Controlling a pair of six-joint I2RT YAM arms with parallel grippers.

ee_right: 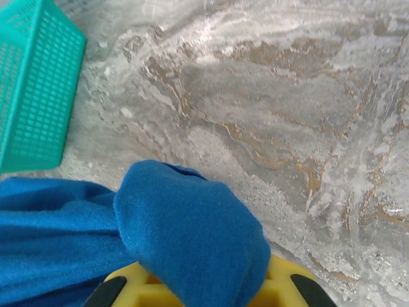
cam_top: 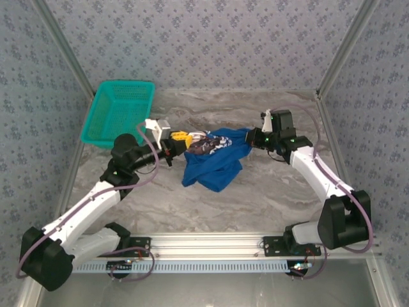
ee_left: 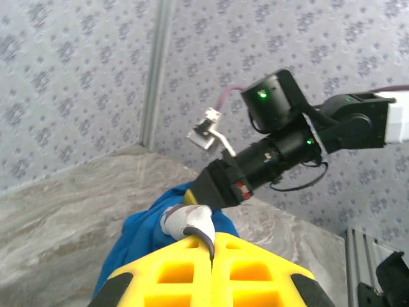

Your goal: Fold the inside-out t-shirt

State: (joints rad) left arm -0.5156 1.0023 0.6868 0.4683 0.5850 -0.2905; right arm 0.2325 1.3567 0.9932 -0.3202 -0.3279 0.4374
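Note:
The inside-out t-shirt is royal blue and hangs bunched between my two grippers above the marble table. My left gripper holds its left end. In the left wrist view the yellow jaws are pressed together on a pale printed fold of the t-shirt. My right gripper holds the right end. In the right wrist view a blue bulge of the t-shirt swells out over the yellow jaws of the right gripper and hides their tips.
A teal mesh basket stands at the back left of the table, also seen as a teal corner of the basket in the right wrist view. Patterned walls close in the back and sides. An aluminium rail runs along the near edge.

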